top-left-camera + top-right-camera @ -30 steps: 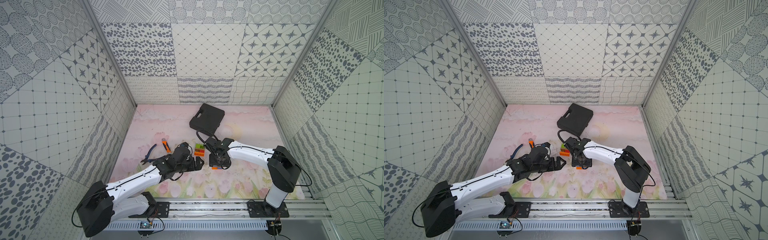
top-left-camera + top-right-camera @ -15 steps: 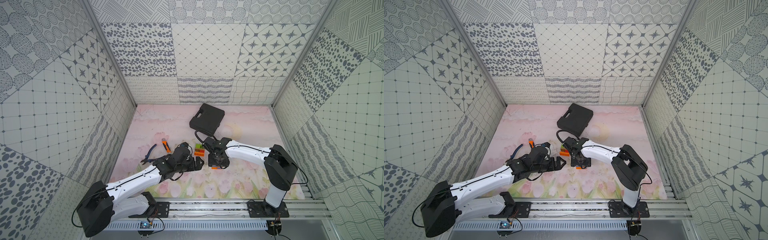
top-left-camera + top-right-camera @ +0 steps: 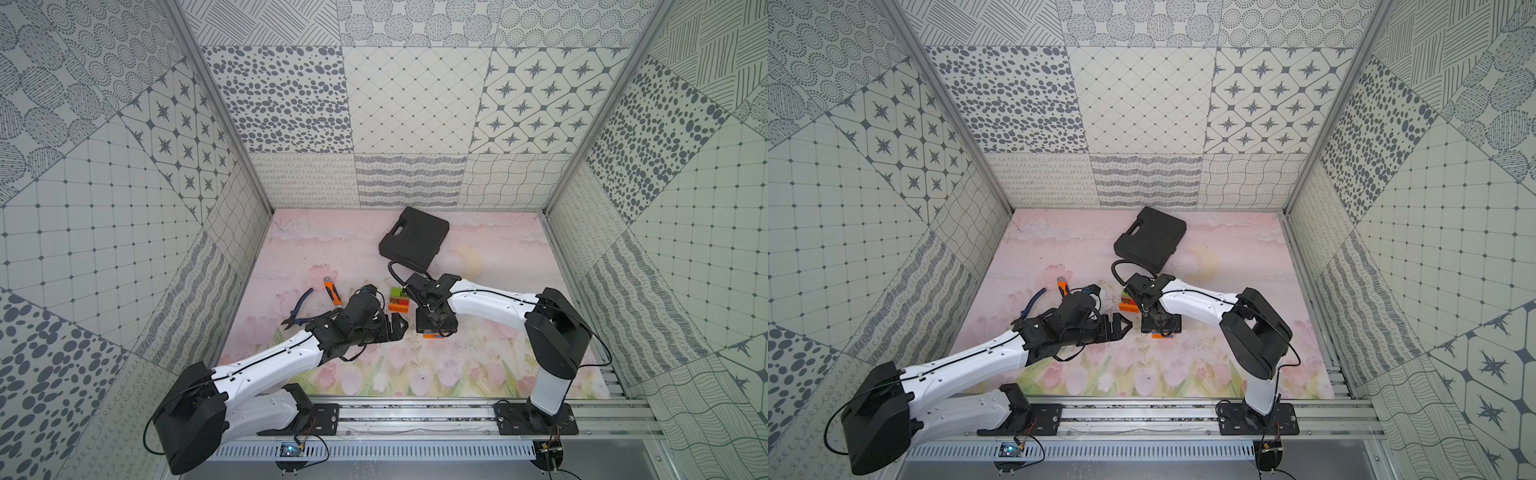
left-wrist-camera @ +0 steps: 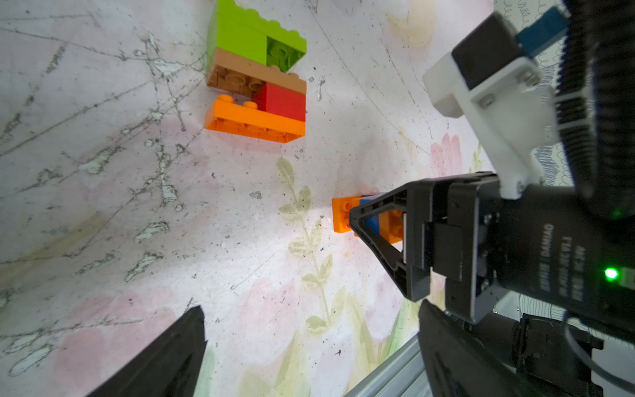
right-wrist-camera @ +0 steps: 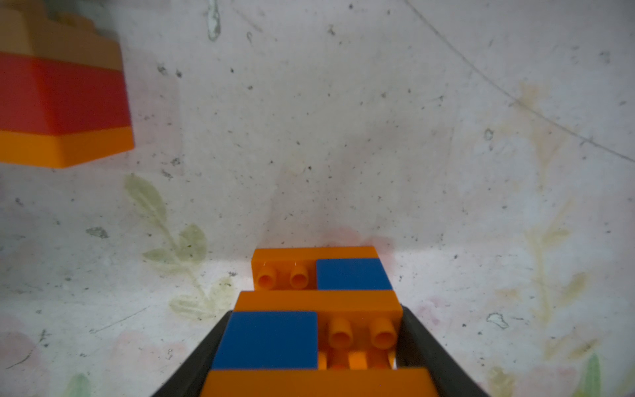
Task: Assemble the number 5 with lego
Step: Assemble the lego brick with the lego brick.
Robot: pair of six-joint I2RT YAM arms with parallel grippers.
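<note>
The right gripper has its black fingers pressed against the two opposite sides of an orange-and-blue lego stack. The stack has three long orange bricks with a row between each pair. In the nearer row a blue square fills one half and orange studs show in the other; the farther row is the reverse. The stack's far end is down at the pale pink mat, which is speckled and scratched. A second lego stack, brown over red over orange, lies well apart from the held one, farther out and off toward the nearer blue square's side. It is blurred and cut by the frame edge. A faded printed leaf sprig lies between the two.
</note>
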